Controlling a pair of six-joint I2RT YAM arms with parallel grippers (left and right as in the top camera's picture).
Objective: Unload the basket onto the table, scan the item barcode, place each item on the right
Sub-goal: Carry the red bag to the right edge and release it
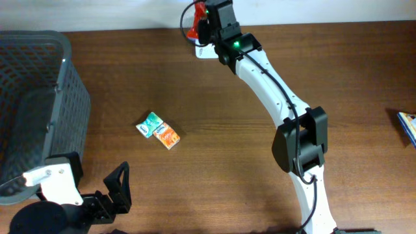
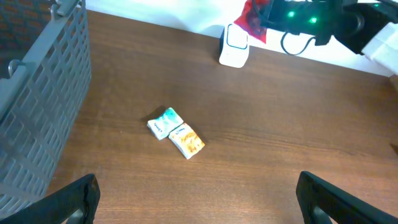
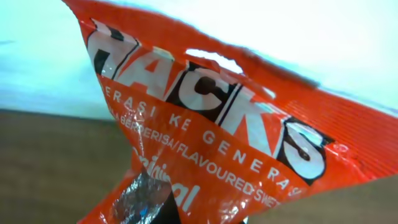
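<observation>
Right fingers [image 1: 203, 27] clamped on red sweet packet [image 3: 211, 124] at 12 o'clock, by white scanner [image 2: 234, 46]. Left fingers [image 1: 112, 194] wide open at 7 o'clock.

Overhead straight down on table [image 1: 227, 130]; left wrist high, shares tabletop; right wrist very close, perhaps tilted upward.

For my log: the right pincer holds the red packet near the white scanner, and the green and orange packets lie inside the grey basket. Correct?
No: the overhead view shows the green packet and orange packet on the table, outside the grey basket. The rest stands.
</observation>
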